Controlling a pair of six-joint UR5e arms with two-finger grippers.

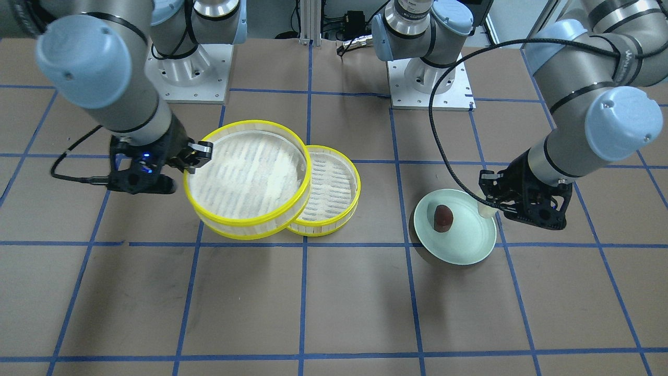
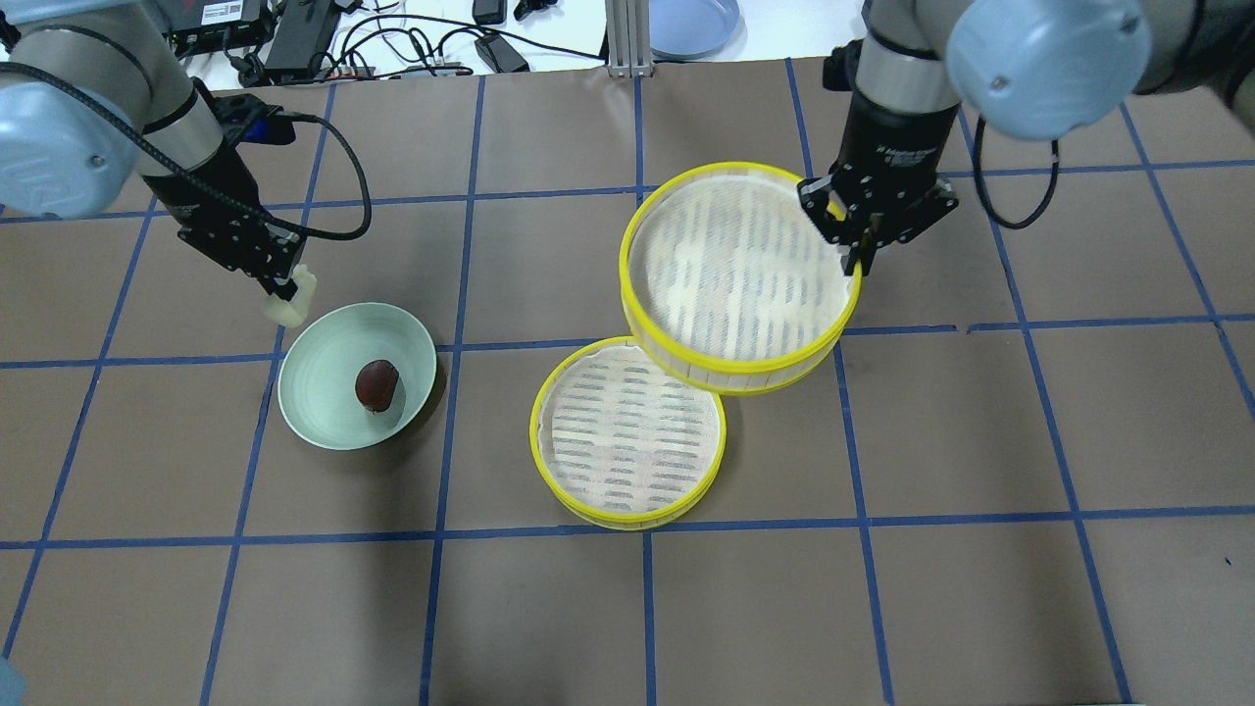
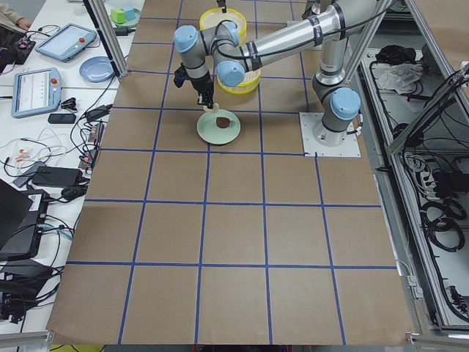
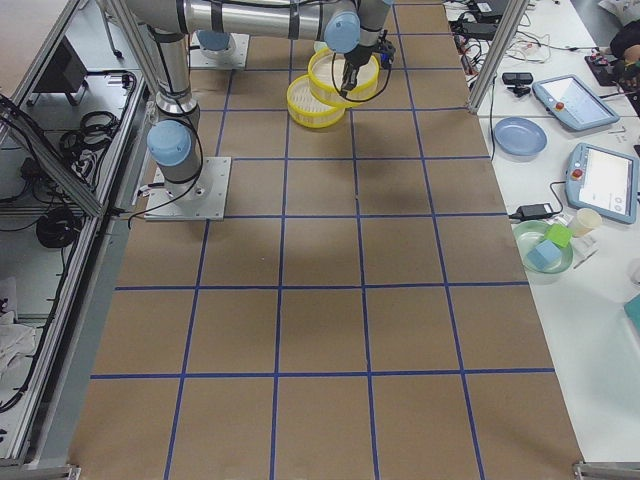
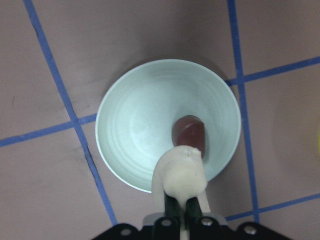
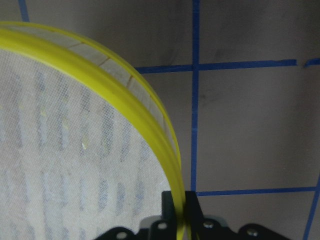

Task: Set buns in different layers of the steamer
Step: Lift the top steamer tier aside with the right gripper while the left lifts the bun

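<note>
My left gripper (image 2: 284, 294) is shut on the pale cream-yellow bun (image 2: 291, 299) and holds it in the air beside the rim of the pale green plate (image 2: 324, 412); the bun also shows in the left wrist view (image 5: 182, 172). The dark reddish-brown bun (image 2: 377, 384) lies in the plate. My right gripper (image 2: 851, 257) is shut on the rim of the upper steamer layer (image 2: 735, 275) and holds it lifted and tilted. That layer overlaps the lower steamer layer (image 2: 627, 436), which rests on the table. Both layers hold no bun.
The brown table top (image 2: 882, 588) has a grid of blue tape lines. Both arm bases (image 1: 188, 68) stand at the robot's side. Cables and a blue dish (image 2: 691, 25) lie past the far edge in the overhead view.
</note>
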